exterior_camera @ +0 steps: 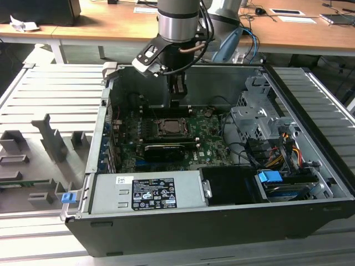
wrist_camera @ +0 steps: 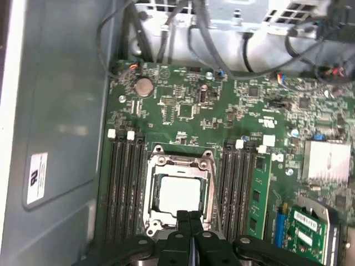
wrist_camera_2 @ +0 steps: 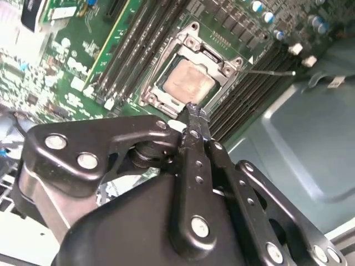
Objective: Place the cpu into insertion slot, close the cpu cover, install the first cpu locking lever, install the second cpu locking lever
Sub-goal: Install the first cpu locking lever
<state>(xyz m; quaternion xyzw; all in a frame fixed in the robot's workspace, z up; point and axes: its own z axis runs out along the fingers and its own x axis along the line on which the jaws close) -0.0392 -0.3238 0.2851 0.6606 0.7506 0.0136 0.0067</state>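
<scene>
A: Where is the small square silver-grey cpu?
B: Seated in the dark metal-rimmed insertion slot, long black memory slots hugging both sides. The black gripper, fingers pressed together empty, hangs over one edge

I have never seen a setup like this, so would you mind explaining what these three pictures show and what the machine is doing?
It is a robot arm with a two-fingered gripper, working inside an open computer case that lies on a grey ribbed table. The exterior view comes from a camera standing off the arm. Both wrist views come from cameras riding near the gripper, looking at the green motherboard. There the cpu, a small square chip, lies flat, framed by the metal cpu cover. The gripper's fingers are pressed together and hold nothing, and their tips point at the edge of the cover.
</scene>
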